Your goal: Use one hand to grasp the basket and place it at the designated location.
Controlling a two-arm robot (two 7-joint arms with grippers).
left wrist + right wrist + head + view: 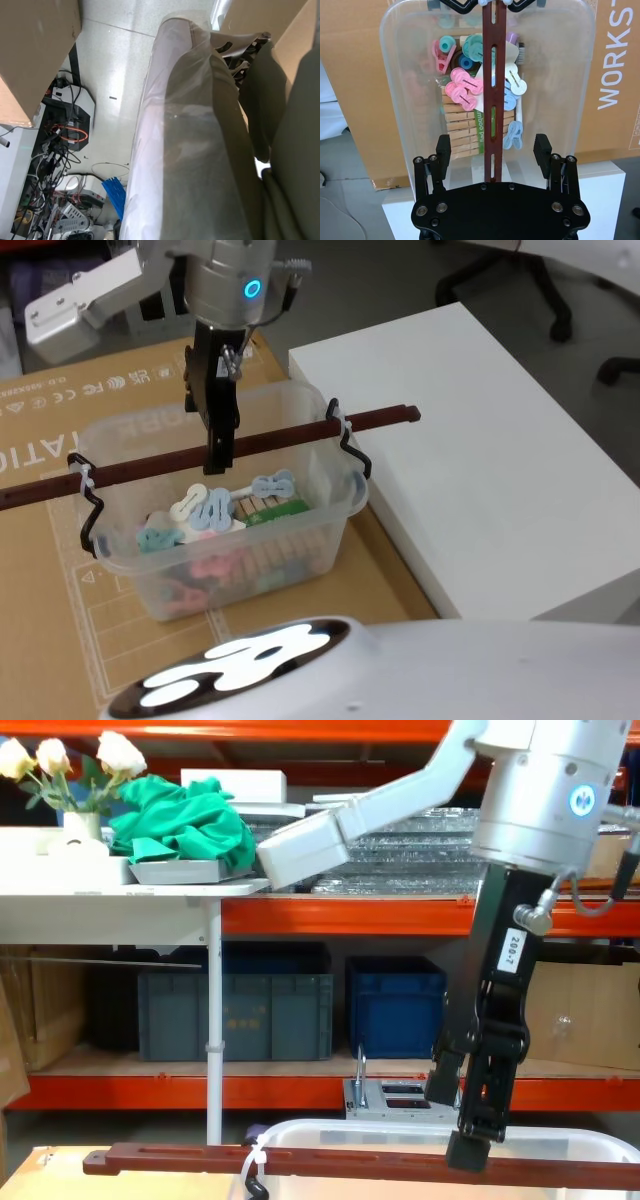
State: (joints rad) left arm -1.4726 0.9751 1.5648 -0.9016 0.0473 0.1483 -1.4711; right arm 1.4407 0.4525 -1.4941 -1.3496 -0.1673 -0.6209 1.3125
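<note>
The right gripper (493, 146), black metal with flat rectangular pads, stands wide open astride the basket's handle (290, 435); one finger (443, 147) is on each side of the bar with clear space between pad and bar, so it has hold of nothing. In the head view it hangs straight down from a silver-white cylindrical joint with a blue glowing ring, its tips level with the bar about midway along. The forearm carries a white tag reading "200-7".

The basket (352, 502) is a translucent white plastic tub with rounded corners and a rolled rim; it sits upright on a flat brown printed cardboard surface (40, 570), just beside a smooth white bench (480, 440) on the robot's right.

The handle is a long, thin, dark reddish-brown bar pierced with oblong slots; it lies across the rim and overhangs both short ends. White zip ties (84, 480) fasten it to bent black wire brackets (352, 452) hooked over the rim.

Inside lies a loose heap of glossy plastic clothes pegs (205, 510) in pink, pale blue, teal and white; beneath them is a row of plain wooden pegs (460, 125) with a green label.
</note>
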